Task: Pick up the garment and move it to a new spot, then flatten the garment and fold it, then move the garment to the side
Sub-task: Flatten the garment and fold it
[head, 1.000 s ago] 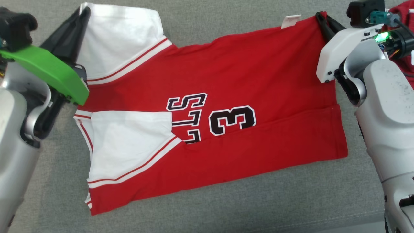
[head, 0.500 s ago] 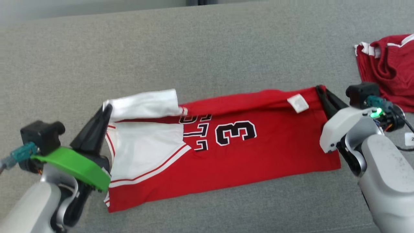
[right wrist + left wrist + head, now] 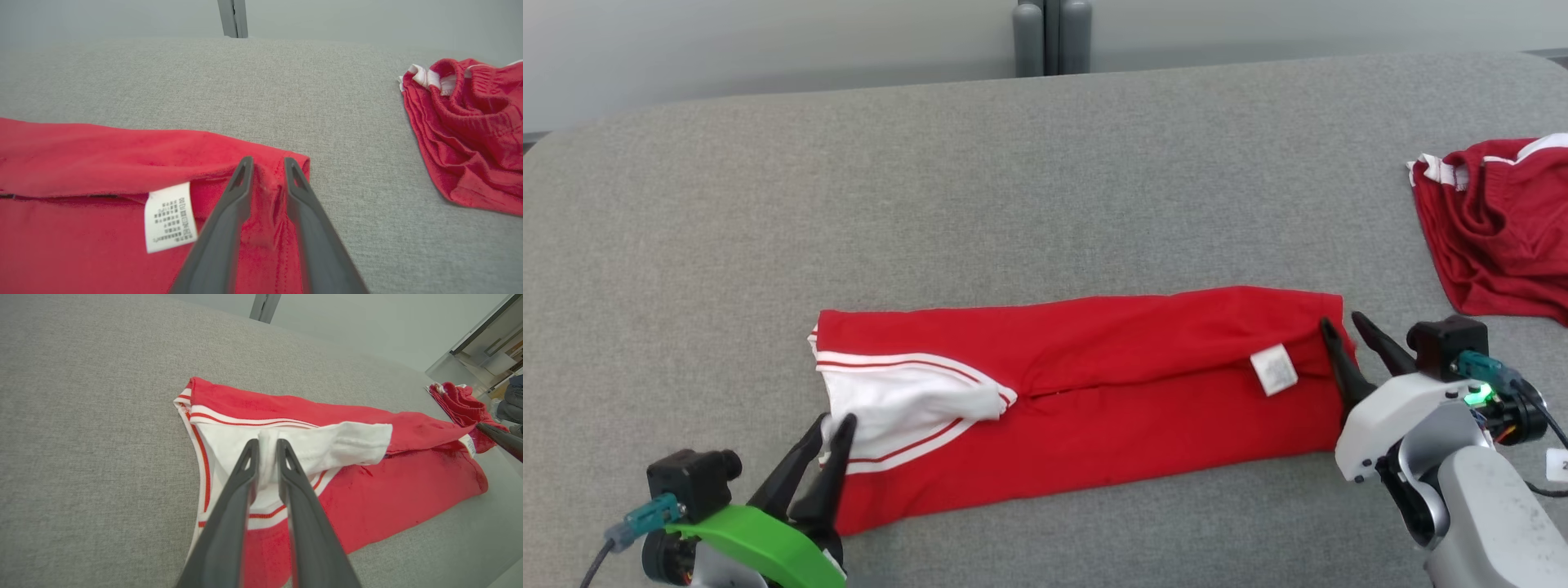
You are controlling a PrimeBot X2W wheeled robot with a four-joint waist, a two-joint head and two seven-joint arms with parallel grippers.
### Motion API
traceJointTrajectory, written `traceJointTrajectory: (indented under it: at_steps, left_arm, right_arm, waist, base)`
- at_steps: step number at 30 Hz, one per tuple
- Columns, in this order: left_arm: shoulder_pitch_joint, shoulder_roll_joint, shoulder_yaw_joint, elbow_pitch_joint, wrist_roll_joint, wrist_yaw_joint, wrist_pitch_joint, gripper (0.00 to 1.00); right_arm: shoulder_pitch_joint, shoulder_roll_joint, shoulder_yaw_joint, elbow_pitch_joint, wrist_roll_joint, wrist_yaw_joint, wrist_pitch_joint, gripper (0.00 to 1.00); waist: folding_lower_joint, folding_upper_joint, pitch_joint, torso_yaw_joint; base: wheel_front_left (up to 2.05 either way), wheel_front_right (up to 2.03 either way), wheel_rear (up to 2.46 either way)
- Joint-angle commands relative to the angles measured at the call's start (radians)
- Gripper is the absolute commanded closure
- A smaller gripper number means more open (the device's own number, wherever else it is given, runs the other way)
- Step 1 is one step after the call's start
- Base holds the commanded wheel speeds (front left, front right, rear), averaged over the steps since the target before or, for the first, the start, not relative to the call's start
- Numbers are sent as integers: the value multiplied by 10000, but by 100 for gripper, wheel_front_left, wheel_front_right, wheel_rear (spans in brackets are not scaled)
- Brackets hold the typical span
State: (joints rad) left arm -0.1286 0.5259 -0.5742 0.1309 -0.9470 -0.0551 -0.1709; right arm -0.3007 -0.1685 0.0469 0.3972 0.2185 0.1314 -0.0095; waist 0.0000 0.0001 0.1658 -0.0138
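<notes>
The red garment [image 3: 1111, 392] with white striped sleeves lies folded lengthwise into a long band on the grey surface [image 3: 931, 204]. My left gripper [image 3: 833, 420] is at the garment's left end, fingers slightly apart, with a ridge of white sleeve cloth [image 3: 327, 447] standing between them in the left wrist view, where the gripper [image 3: 267, 443] points across the band. My right gripper [image 3: 1342, 321] is at the right end, open. Its fingers straddle a red wrinkle near the corner [image 3: 294, 161] beside the white label [image 3: 169, 216].
A second red garment [image 3: 1494, 229] lies crumpled at the far right, apart from the folded one. A grey post [image 3: 1052, 37] stands behind the surface's far edge. Bare grey surface stretches beyond and to the left of the garment.
The garment's far half has been brought over toward me and laid down, hiding the lettering. Both grippers came toward me, and their fingers have parted. The camera tilted up.
</notes>
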Motion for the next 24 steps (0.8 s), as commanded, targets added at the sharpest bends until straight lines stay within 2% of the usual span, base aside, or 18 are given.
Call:
traceJointTrajectory:
  at_steps: [1,8,13,20,24]
  left_arm:
    - [192,-3,0,26,-33,-80,-110,0]
    - [607,-228,388,-101,136,142,-702,0]
    - [605,-512,824,-206,579,450,-882,0]
    - [538,-1298,1310,-179,959,589,-942,0]
    - [548,-1658,1533,-105,1228,481,-939,0]
  right_arm:
    - [252,38,-200,-92,-71,-17,-108,0]
    - [996,558,-1386,-725,-671,-15,-453,0]
    - [1269,882,-1754,-935,-923,-15,-223,0]
    - [907,1114,-1948,-252,-1180,-15,-186,0]
    - [663,1157,-1967,515,-1460,-17,-337,0]
  waist:
    - [0,-1,-41,-11]
    - [0,-1,-196,54]
    - [0,-1,-241,113]
    - [0,-1,-162,227]
    - [0,-1,-111,358]
  base:
    - [0,0,0]
    - [0,0,0]
    - [0,0,0]
    - [0,0,0]
    - [0,0,0]
